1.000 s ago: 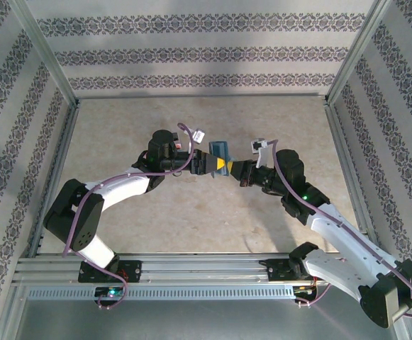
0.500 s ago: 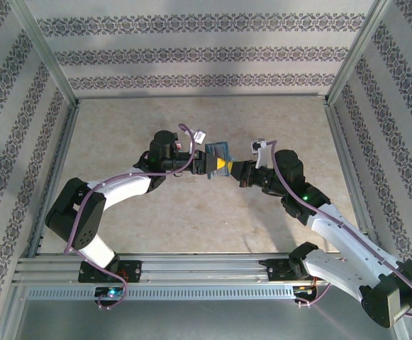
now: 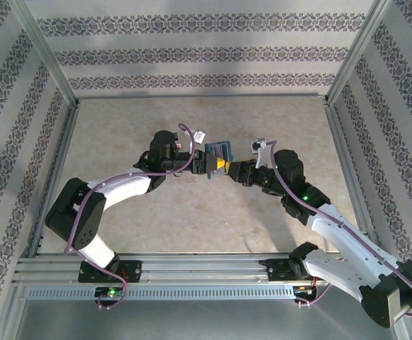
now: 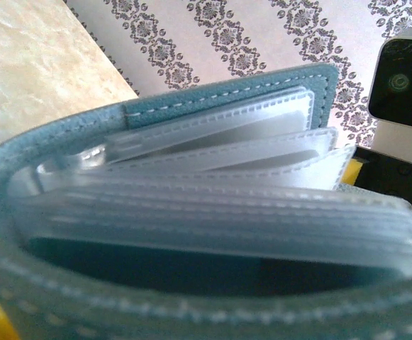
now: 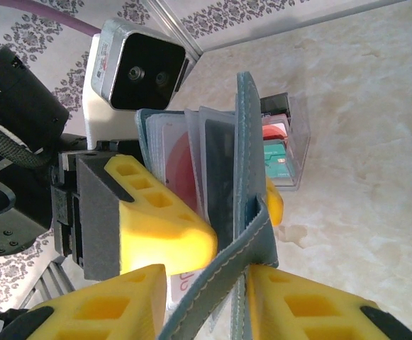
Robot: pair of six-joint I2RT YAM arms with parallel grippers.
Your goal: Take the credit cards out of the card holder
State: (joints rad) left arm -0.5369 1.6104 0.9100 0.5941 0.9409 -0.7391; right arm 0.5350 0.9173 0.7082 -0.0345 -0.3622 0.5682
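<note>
The teal card holder [image 3: 220,150] is hovering open and on edge above the middle of the table [image 3: 120,120], its clear sleeves [image 4: 213,205] fanning apart. Red-and-white, dark grey and teal credit cards [image 5: 174,152] are sitting inside those sleeves.

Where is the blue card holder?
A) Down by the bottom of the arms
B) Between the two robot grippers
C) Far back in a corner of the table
B: the card holder is up between the left gripper and the right gripper, mid-table.
</note>
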